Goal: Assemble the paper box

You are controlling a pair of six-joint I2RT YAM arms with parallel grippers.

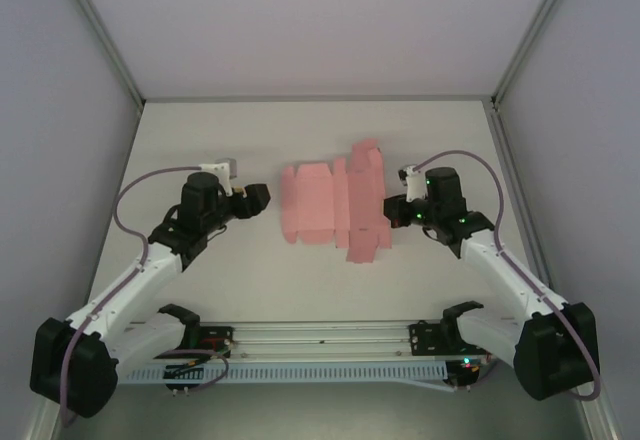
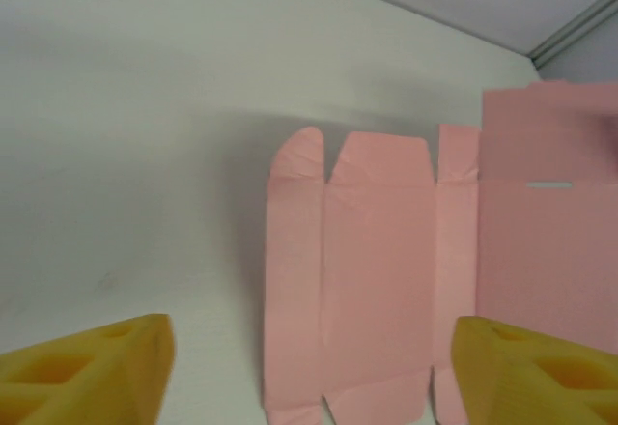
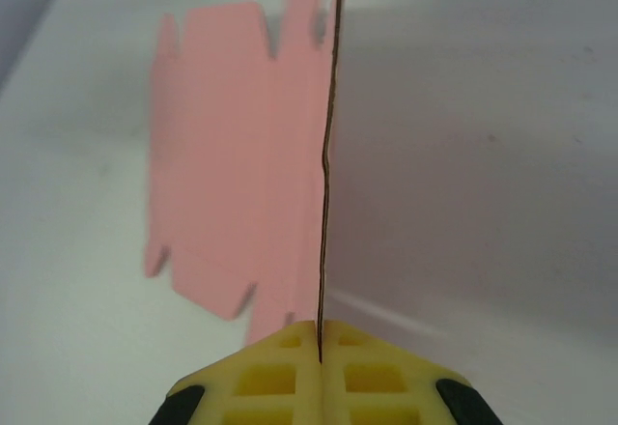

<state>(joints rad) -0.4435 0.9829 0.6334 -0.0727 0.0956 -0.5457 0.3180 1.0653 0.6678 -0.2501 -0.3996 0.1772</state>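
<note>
The blank (image 1: 330,205) lies mid-desk (image 1: 200,130), mostly flat. My right pincer (image 3: 320,353) is clamped on its 3 o'clock edge, and the pinched card stands upright, edge-on in the wrist view. My left pincer (image 2: 314,377) is spread apart just at the blank's 9 o'clock side, holding nothing, with the outer panels flat ahead of it. I judge this an early fold: raising the 3 o'clock panel along its crease. Next, I think the left pincer must pin the flat panels so the blank can't slide while the right swings its panel over toward 9 o'clock.
</note>
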